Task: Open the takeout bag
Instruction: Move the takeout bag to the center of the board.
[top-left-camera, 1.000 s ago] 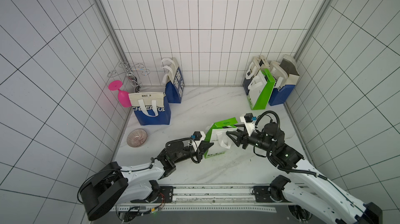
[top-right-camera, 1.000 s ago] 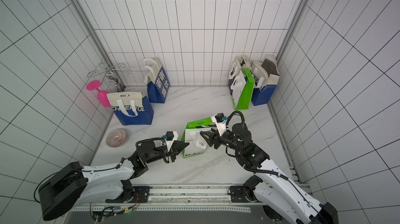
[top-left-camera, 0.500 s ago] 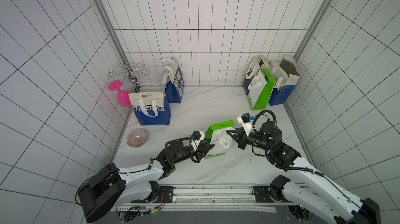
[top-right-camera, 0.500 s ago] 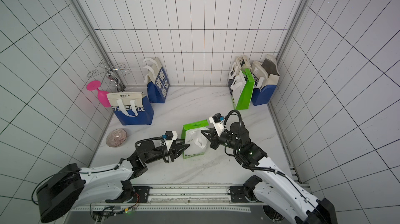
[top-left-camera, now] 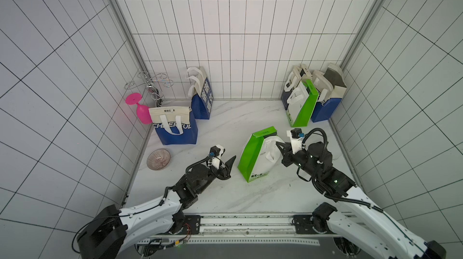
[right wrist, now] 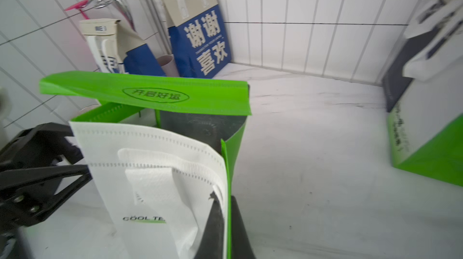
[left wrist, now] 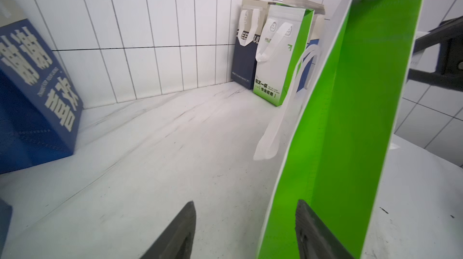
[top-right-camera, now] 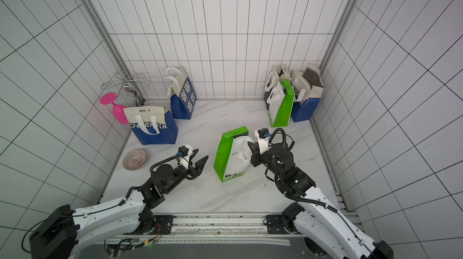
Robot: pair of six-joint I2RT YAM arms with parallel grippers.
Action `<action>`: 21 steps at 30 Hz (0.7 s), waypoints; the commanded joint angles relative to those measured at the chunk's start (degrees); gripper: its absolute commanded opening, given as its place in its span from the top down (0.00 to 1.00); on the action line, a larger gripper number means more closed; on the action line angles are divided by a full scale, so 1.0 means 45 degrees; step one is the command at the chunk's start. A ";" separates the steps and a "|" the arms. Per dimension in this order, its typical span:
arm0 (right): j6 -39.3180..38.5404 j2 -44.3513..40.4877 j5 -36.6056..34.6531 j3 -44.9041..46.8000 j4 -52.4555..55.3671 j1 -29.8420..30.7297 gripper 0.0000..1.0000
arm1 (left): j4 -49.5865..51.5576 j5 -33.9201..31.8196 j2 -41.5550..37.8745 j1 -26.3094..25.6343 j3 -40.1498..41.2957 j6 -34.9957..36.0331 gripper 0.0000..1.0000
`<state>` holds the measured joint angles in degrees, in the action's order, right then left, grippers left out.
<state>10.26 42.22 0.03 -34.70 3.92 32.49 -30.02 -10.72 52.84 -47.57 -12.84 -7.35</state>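
Your green-and-white takeout bag stands upright near the middle of the marble counter, between the two arms. Your right claw is pinched together on the bag's upper corner edge, where the white front meets the green side. The green top flap is lifted off the mouth, and the right wrist view shows silvery lining inside. Your left claw has its fingers apart and holds nothing. In both top views it sits just beside the bag's green side, with a gap between them. A blue CHEERFUL bag and a ribbed bowl stand well apart from it, on your left side of the counter.
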 commanded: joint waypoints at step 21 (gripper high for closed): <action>-0.0338 0.2635 -0.4617 -0.4867 -0.0479 -0.6693 1.00 | 0.0850 -0.0735 -0.0195 0.0069 0.0081 -0.0455 0.37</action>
<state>9.78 53.39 -19.46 -45.54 7.62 3.95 -26.26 -14.33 53.10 -47.53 -12.86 -8.58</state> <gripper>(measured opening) 0.048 0.632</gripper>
